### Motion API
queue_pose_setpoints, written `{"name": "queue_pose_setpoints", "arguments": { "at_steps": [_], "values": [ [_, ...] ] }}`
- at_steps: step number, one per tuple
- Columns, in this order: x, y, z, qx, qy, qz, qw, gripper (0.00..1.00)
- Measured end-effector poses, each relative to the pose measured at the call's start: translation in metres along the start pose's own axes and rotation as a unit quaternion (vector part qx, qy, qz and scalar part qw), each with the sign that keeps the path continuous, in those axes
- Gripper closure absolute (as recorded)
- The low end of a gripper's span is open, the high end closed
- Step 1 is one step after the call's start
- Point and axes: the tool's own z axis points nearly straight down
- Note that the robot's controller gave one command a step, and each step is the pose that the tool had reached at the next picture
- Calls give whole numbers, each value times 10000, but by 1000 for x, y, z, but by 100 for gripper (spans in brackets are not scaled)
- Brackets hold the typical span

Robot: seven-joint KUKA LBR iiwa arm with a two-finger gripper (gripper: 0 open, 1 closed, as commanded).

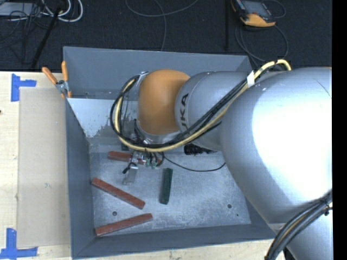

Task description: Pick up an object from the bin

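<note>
End effector [130, 171] low in grey bin [77, 167], just beside short red-brown stick [116, 156], dark green bar [165, 186] near; open or closed, cannot tell.

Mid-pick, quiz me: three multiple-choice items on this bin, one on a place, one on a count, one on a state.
1. In the view, the dark green bar lies on which side of the pincer? A left; B right; C behind it.
2. How many reddish-brown strips are in the bin? A one; B three; C six.
3. The dark green bar is: A propped on a wall; B stacked on a strip; C flat on the floor, touching no strip.
Key: 1 B, it sits right of the pincer. 2 B, two lie in front, one beside the pincer. 3 C, bare floor surrounds it.
</note>
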Motion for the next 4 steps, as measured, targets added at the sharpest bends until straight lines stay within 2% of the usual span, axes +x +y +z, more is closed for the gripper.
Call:
{"name": "queue_pose_setpoints", "arguments": {
  "at_steps": [1, 2, 3, 4],
  "values": [
    [-2, -2, -2, 5, -18, 9, 10000, 100],
    [7, 7, -66, 2, -20, -138, 9999, 100],
    [6, 9, -63, 16, 2, -416, 9991, 100],
    [6, 9, -63, 16, 3, -420, 9991, 0]
  ]
}}
